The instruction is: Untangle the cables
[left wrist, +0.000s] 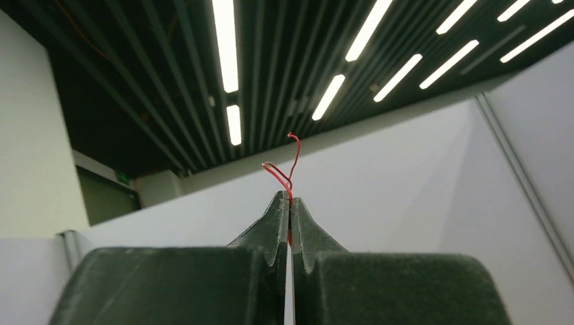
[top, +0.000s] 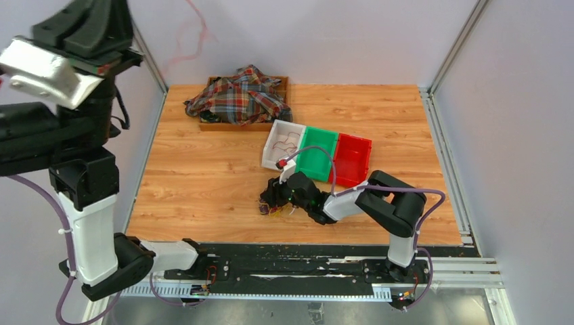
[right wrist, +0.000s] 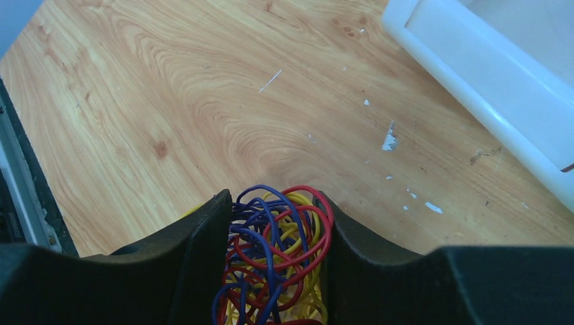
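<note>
The right gripper [right wrist: 274,198] squeezes the ball of thin red, yellow and blue wires [right wrist: 274,250] on the brown wooden table [right wrist: 203,101]. The left gripper [left wrist: 290,203], held high, pinches one thin red wire [left wrist: 292,161].

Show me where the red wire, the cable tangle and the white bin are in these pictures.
red wire [left wrist: 290,189], left wrist view, stem above the pinch
cable tangle [right wrist: 274,257], right wrist view, middle of the loops
white bin [top: 269,145], top external view, left wall
</note>
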Robot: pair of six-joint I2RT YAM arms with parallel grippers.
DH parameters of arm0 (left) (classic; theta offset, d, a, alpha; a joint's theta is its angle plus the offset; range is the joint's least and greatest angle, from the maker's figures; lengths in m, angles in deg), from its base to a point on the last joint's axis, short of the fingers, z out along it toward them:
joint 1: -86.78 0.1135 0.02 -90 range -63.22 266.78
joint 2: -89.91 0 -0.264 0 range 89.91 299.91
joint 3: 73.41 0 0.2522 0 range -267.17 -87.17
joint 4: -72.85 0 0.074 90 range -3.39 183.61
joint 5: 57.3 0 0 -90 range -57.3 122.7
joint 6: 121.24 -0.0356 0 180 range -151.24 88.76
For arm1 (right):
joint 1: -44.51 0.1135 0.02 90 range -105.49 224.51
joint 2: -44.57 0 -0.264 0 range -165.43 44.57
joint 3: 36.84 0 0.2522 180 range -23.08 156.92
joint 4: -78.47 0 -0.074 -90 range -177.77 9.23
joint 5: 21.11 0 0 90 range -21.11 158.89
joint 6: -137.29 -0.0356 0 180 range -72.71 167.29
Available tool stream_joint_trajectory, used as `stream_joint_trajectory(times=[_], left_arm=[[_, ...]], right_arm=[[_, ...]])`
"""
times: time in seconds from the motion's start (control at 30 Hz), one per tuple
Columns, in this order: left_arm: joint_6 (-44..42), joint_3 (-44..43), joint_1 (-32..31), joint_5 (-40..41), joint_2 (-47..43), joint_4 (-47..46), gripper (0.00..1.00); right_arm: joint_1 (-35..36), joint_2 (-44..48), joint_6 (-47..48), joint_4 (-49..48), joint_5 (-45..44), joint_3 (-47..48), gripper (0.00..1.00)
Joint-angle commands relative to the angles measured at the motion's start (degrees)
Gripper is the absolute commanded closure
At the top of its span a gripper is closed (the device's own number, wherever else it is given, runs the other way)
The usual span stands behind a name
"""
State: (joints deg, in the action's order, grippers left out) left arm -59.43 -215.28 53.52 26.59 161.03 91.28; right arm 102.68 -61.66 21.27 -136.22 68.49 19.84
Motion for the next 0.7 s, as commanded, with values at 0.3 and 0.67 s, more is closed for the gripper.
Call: stream_joint_trajectory(times=[0.3,0.67], left_arm=[[-4.73,8.28,-0.41,0.94,-5.38,-10.3,1.0],[2.35,26.9,-0.41,-5.23,-13.67,-0.31,1.0]], right_arm=[[1.15,5.19,-0.29,3.14,-3.99,-0.92,0.36],[1.15,20.77,4.38,12.61,-0.67,0.93,0.15]])
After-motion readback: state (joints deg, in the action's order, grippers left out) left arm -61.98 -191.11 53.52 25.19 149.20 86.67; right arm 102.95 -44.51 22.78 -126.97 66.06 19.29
